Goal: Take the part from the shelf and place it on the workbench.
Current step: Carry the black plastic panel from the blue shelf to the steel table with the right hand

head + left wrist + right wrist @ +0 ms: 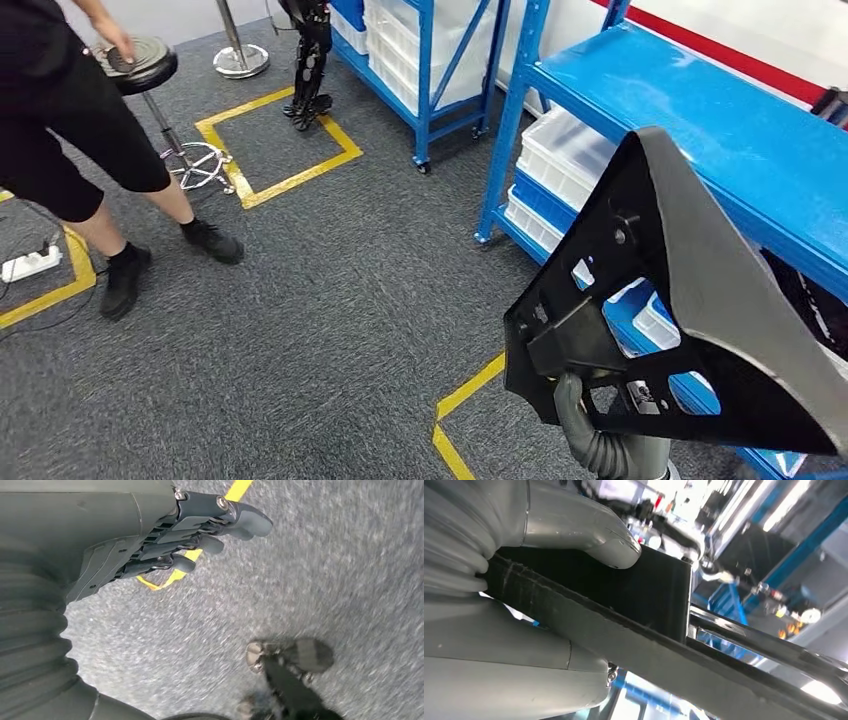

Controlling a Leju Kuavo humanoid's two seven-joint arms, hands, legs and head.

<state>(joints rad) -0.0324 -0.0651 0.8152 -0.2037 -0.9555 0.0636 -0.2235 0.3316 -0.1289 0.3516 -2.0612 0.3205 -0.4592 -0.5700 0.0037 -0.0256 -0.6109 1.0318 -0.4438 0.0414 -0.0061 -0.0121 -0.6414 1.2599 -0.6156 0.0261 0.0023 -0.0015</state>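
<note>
Right robot hand [600,440] is clamped on the part [680,330] beside the shelf [700,120], so swing slowly clear of it.

A grey speckled carpet floor [330,330] is marked with yellow tape outlines [285,150]. Two blue metal shelf racks [700,120] are stood on it along its right side, and white plastic bins [565,155] are kept on their lower levels. A black round stool with a chrome base [150,70] and a white power strip [30,263] are set near the floor's left edge.
</note>
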